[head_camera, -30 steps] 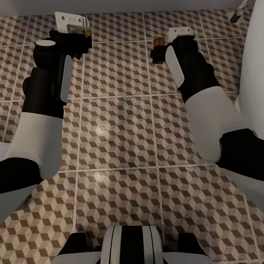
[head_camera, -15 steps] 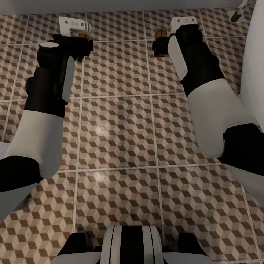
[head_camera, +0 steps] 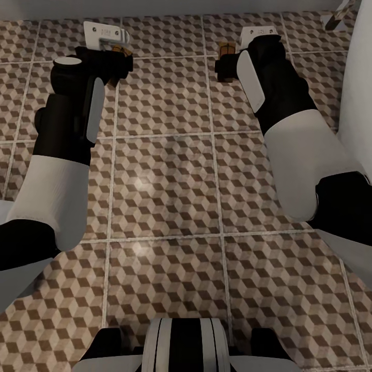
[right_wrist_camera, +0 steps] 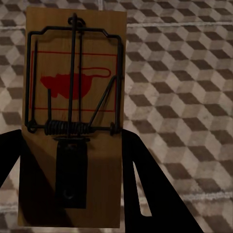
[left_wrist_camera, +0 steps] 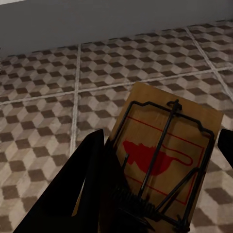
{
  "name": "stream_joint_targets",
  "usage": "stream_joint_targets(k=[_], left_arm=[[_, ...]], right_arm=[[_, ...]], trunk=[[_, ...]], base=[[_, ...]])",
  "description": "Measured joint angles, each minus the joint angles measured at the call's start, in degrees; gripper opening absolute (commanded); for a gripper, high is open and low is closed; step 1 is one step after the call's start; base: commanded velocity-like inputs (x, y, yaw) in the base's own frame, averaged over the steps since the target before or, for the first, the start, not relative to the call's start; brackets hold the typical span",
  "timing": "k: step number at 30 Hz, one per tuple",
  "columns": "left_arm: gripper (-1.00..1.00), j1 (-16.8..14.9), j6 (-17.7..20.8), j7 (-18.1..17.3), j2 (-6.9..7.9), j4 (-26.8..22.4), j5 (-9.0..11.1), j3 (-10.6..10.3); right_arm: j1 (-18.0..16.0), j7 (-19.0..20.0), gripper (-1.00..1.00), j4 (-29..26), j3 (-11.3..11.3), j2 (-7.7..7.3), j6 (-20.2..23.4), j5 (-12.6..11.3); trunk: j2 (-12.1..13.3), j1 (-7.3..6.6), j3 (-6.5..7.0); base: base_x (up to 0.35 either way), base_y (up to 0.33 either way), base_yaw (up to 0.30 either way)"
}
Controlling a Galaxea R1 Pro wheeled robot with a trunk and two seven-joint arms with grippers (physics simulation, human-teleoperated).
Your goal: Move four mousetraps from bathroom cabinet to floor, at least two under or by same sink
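Both arms reach out over the bathroom floor [head_camera: 165, 175], each holding a mousetrap. My left gripper [head_camera: 116, 51] is shut on a brown wooden mousetrap [head_camera: 121, 50]; the left wrist view shows this mousetrap [left_wrist_camera: 165, 121] with wire bar, spring and red mouse print, held above the tiles between dark fingers [left_wrist_camera: 90, 179]. My right gripper [head_camera: 225, 58] is shut on another mousetrap [head_camera: 226, 50]. In the right wrist view that mousetrap [right_wrist_camera: 73, 58] sits between the fingers [right_wrist_camera: 150, 194], above the patterned floor [right_wrist_camera: 184, 73]. The cabinet is out of view.
A pale wall base [head_camera: 155, 8] runs along the far edge of the tiles, close ahead of both grippers. A large white fixture [head_camera: 359, 93] stands at the right, beside my right arm. My base [head_camera: 183, 346] shows at the near edge.
The right gripper has moved a little farther from me toward the wall, the left one slightly to the right. Each still holds its mousetrap.
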Motion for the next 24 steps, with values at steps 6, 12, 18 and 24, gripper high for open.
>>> stream_joint_targets(k=[6, 12, 18, 24], left_arm=[[-1.0, 0.02, -0.04, 1.7, 0.01, -0.19, -0.05, 0.02], [-1.0, 0.03, -0.25, 3.37, 0.06, -0.46, -0.03, -0.01], [-1.0, 0.03, -0.43, 4.13, 0.06, -0.74, -0.03, 0.01], [-1.0, -0.02, -1.21, 5.72, 0.01, 0.02, -0.17, -0.01]], right_arm=[[0.0, 0.0, -1.0, 0.1, -0.04, 0.0, 0.01, -0.01], [0.03, 0.0, -1.0, 0.12, -0.09, 0.0, 0.01, -0.01], [0.05, 0.0, -1.0, 0.13, -0.1, 0.0, 0.01, -0.01], [0.06, 0.0, -1.0, 0.1, -0.02, 0.0, 0.0, -0.01]], trunk=[[0.0, 0.0, 0.0], [0.0, 0.0, 0.0], [0.0, 0.0, 0.0], [0.0, 0.0, 0.0]], base=[[0.0, 0.0, 0.0], [0.0, 0.0, 0.0], [0.0, 0.0, 0.0], [0.0, 0.0, 0.0]])
